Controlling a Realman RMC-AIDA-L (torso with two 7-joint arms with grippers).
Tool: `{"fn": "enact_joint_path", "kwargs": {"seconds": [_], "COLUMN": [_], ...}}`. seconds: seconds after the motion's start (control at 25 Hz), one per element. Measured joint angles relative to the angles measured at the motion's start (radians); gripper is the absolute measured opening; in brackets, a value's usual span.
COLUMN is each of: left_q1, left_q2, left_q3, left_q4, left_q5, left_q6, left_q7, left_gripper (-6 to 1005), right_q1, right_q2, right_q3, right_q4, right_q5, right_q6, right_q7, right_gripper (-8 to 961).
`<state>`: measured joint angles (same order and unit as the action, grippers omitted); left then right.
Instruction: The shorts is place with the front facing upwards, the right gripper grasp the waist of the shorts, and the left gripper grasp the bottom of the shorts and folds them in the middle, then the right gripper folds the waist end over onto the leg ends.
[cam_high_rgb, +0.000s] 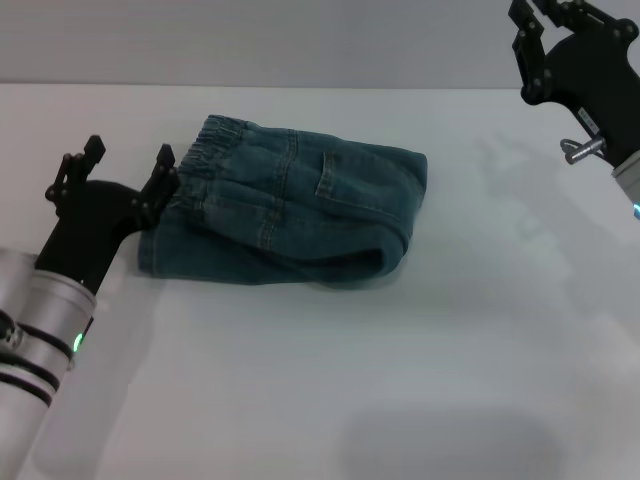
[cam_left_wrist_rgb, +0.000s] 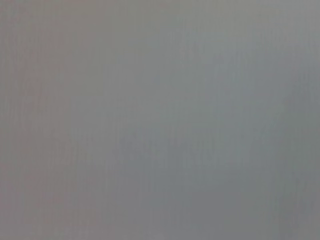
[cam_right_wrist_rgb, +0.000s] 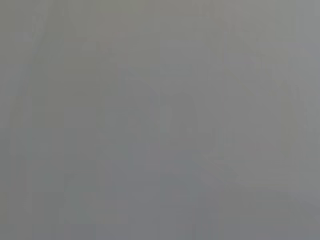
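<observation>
Hovering over the near left of the white table (cam_high_rgb: 330, 400), the left gripper (cam_high_rgb: 128, 172) has its two black fingers spread, one tip at the left edge of the shorts (cam_high_rgb: 290, 205). The denim lies folded into a compact bundle mid-table, its gathered waistband on top at the left end. Far right and well apart, the right gripper (cam_high_rgb: 548, 18) hangs raised, fingers parted, holding nothing

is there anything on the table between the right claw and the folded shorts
Nothing visible. Only bare table lies between the right claw, raised at the far right, and the shorts. The left claw hovers open at their opposite edge.
</observation>
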<state>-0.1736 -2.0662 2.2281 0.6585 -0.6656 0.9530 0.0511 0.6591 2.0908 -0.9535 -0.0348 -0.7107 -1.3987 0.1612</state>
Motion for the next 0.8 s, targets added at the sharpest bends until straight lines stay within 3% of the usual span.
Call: {"fn": "enact_joint_path", "kwargs": {"seconds": [0.08,0.28,0.48,0.72,0.8], "left_q1": [-0.018,-0.058,-0.083,-0.109,-0.121], "left_q2": [-0.001,0.0,-0.001,-0.002,-0.002], "left_q3": [-0.005,-0.009,-0.017,-0.019,-0.02], "left_q4": [-0.021,-0.056,-0.076,-0.102,-0.114], "left_q5": [-0.003,-0.003,-0.003,-0.003,-0.003], "left_q6": [0.005,0.008,0.007,0.001,0.0], "left_q7": [-0.009,-0.018,-0.018,-0.019,-0.02], "left_gripper": [827,828,828,828,828], "right_q1": [0.006,0.035,0.08,0.107,0.123], "right_q2": [0.0,0.0,0.001,0.001,0.001], "right_q3": [-0.01,-0.044,-0.039,-0.034,-0.034], "right_q4": [0.012,0.043,0.13,0.145,0.149], "right_q5": [-0.009,-0.176,-0.31,-0.516,-0.577], "right_q6": [0.008,0.062,0.087,0.108,0.124], "right_q7": [-0.008,0.227,0.305,0.39,0.432], "right_gripper": [153,371,301,217,139]}}
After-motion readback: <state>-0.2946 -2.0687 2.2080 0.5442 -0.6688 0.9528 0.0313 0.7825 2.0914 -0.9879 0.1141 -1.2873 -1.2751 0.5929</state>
